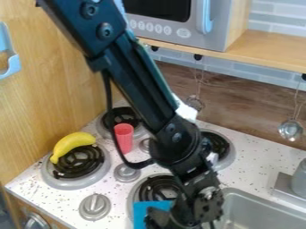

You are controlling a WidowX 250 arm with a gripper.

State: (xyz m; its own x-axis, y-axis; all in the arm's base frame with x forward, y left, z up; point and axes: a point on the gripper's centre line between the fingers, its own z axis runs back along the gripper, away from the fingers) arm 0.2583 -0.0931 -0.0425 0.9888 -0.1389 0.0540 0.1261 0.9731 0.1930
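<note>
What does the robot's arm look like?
The long, black, jointed robot arm has straight, chunky parts and a rounded joint. Big, round, dark bolts sit near its top, and a bendy black cable loops alongside.

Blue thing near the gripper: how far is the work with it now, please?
Reaching it looks done: the gripper is low, right by the blue thing at the near burner. In hand: I cannot tell whether it is gripped. Left: any lifting, probably. The banana and red cup are well away from the gripper.
</note>
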